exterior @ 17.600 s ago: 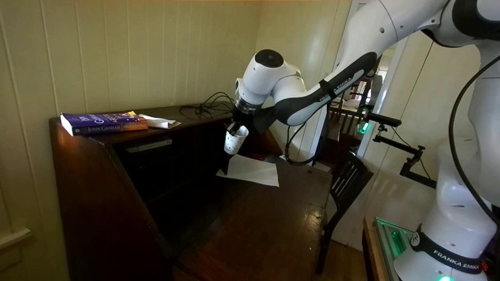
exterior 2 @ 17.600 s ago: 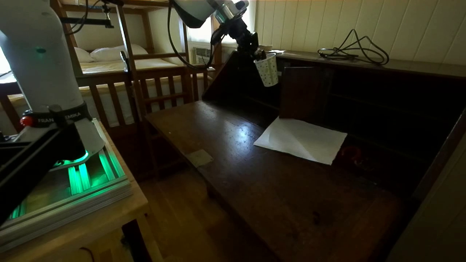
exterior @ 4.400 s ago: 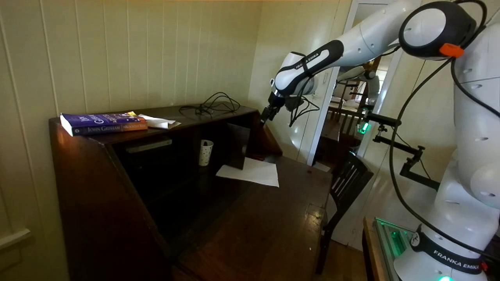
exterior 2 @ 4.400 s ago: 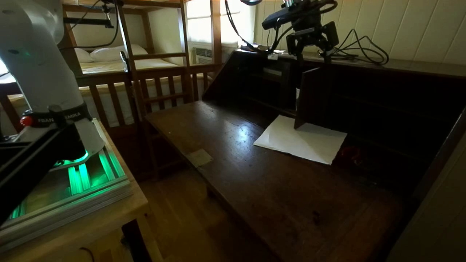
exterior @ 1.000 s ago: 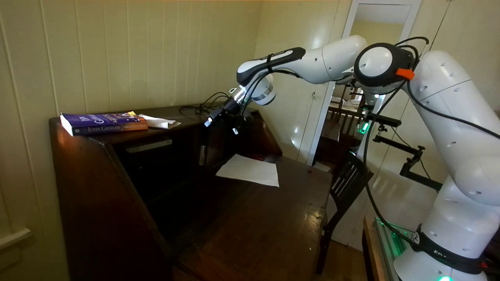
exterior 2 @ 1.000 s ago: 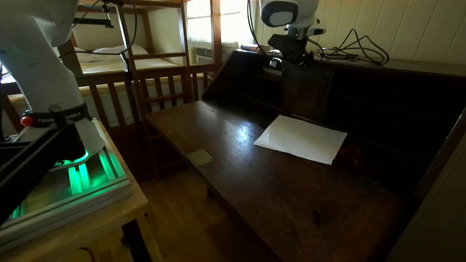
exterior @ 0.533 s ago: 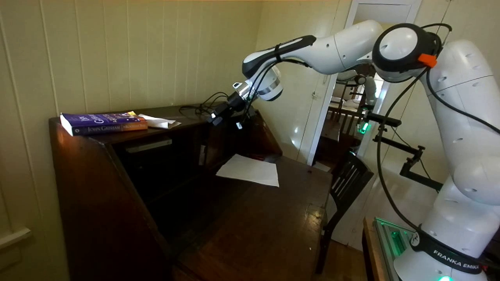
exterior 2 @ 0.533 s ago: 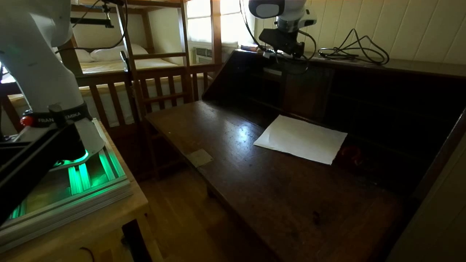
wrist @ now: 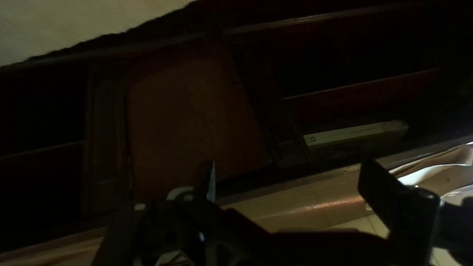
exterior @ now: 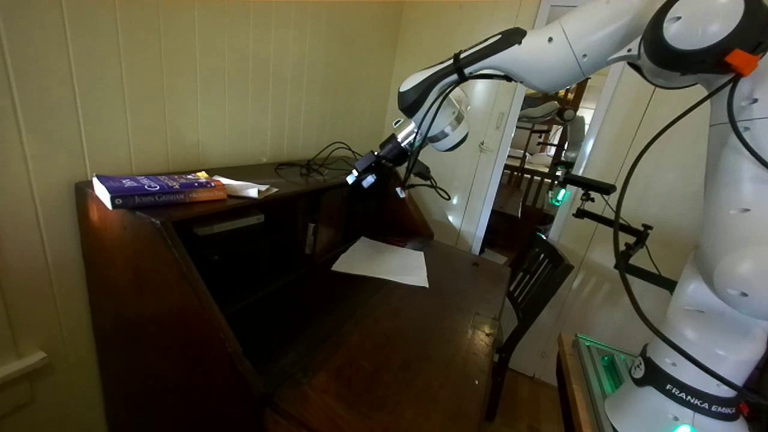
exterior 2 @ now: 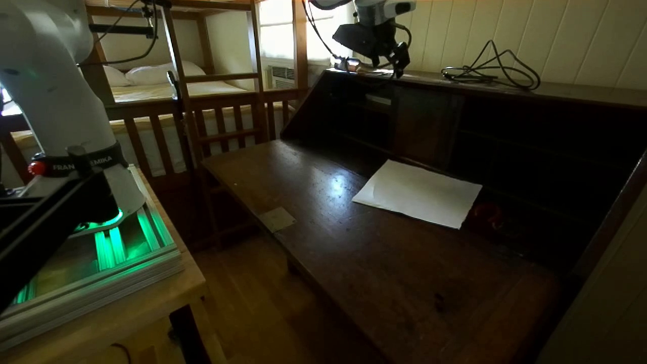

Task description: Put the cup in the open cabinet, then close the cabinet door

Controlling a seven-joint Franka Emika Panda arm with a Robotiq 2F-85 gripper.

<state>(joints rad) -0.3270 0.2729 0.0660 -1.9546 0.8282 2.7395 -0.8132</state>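
Cup (exterior: 310, 238): inside cabinet (exterior: 150, 288), mostly hidden, pale sliver showing beside cabinet door (wrist: 188, 118) | cabinet door: slightly ajar | end effector (wrist: 289, 168): jaws wide apart, near cabinet top | paper sheet (exterior: 384, 263): flat on surface (exterior: 414, 342).

Cabinet door (wrist: 192, 114): formerly standing open, now swung to at the front of the cabinet (exterior: 144, 276); full closure unconfirmed. Cup (exterior: 310, 239): formerly in the gripper (wrist: 286, 168), now inside, only a sliver visible left of the door. Gripper: jaws parted, withdrawn from the door.
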